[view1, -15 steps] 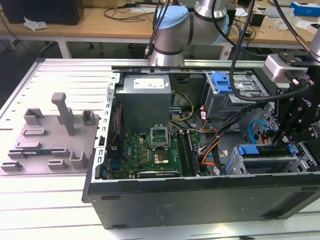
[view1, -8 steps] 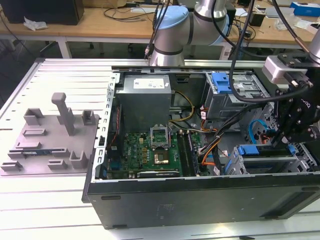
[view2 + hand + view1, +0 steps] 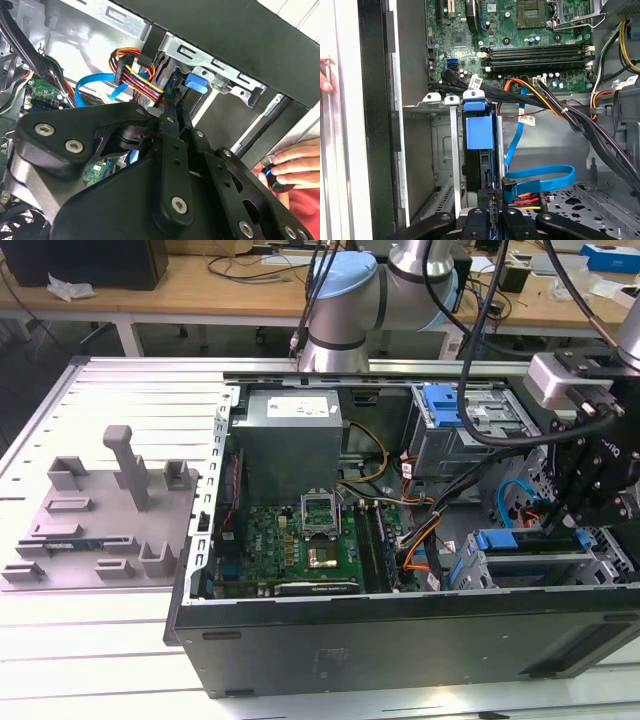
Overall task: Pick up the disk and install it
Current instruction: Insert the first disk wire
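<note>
The disk (image 3: 479, 131) stands on edge in a slot of the grey drive cage (image 3: 432, 102), its bright blue carrier frame facing the first wrist camera. In the exterior view its blue frame (image 3: 495, 540) shows in the cage at the case's near right corner. My gripper (image 3: 493, 194) hangs right over the disk's end, fingers close together with their tips at the disk's edge. In the second wrist view the thin black fingers (image 3: 170, 117) reach down to the blue carrier (image 3: 195, 82). Whether the tips press on the disk is hidden.
The open computer case (image 3: 400, 640) holds a green motherboard (image 3: 300, 540), a blue data cable (image 3: 540, 175) and bundled wires (image 3: 555, 107) beside the cage. A second blue-latched cage (image 3: 445, 405) sits behind. A grey plastic stand (image 3: 100, 510) lies at the exterior view's left. A person's hand (image 3: 290, 165) rests outside the case.
</note>
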`<state>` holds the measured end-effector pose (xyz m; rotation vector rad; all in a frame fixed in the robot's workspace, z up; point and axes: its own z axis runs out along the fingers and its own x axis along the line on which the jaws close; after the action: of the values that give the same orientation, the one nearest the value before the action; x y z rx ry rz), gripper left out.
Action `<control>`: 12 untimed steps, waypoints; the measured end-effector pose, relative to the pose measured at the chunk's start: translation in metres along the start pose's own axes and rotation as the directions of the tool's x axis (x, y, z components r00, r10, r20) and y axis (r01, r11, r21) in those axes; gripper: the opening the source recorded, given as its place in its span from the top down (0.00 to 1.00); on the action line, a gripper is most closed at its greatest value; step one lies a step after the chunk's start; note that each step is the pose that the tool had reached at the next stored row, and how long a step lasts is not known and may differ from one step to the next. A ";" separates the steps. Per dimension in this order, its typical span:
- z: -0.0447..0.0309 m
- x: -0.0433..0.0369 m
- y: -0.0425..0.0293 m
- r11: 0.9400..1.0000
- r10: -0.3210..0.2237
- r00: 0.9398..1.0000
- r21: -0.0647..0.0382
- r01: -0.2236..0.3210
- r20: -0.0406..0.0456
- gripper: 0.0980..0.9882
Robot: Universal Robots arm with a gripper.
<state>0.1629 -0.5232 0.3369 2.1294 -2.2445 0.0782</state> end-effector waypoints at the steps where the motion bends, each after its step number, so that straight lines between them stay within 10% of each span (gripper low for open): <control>1: -0.0015 0.0001 0.0001 1.000 0.000 1.000 0.000 0.000 0.001 0.84; 12: -0.0379 0.0026 -0.0001 1.000 0.000 1.000 0.000 0.000 0.000 0.84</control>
<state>0.1628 -0.5232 0.3749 2.1294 -2.2446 0.0782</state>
